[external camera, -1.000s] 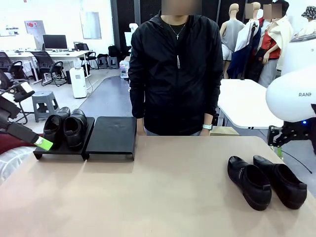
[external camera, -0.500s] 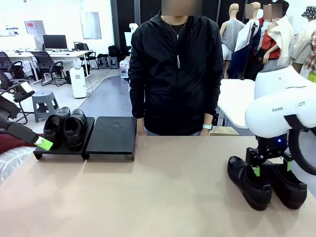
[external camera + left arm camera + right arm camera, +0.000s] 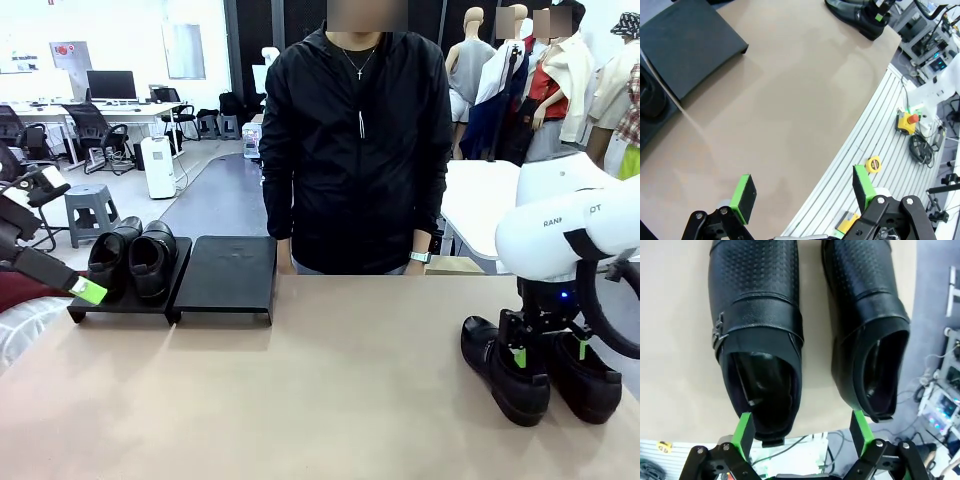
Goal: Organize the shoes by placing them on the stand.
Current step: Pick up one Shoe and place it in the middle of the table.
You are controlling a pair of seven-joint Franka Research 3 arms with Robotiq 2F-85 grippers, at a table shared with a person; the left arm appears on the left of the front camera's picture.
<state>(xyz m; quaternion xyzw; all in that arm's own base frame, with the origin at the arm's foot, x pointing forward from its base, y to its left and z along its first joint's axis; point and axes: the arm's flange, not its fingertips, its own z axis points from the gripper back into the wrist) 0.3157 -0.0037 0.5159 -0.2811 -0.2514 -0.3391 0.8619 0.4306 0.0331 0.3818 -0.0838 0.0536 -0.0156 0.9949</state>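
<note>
Front view: looks about half done, with two shoes (image 3: 133,262) on the stand (image 3: 235,275) at its left panel, two more shoes (image 3: 500,378) on the table (image 3: 330,390) under the right gripper (image 3: 550,353), spread wide, and the left gripper (image 3: 804,192) gaping empty

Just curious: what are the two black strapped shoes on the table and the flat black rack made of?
Black strapped shoes: probably leather or imitation, soft sheen, pinhole-perforated toe, metal-looking buckle. Flat black rack: matte, rigid panels; plastic or painted metal, unclear.
</note>
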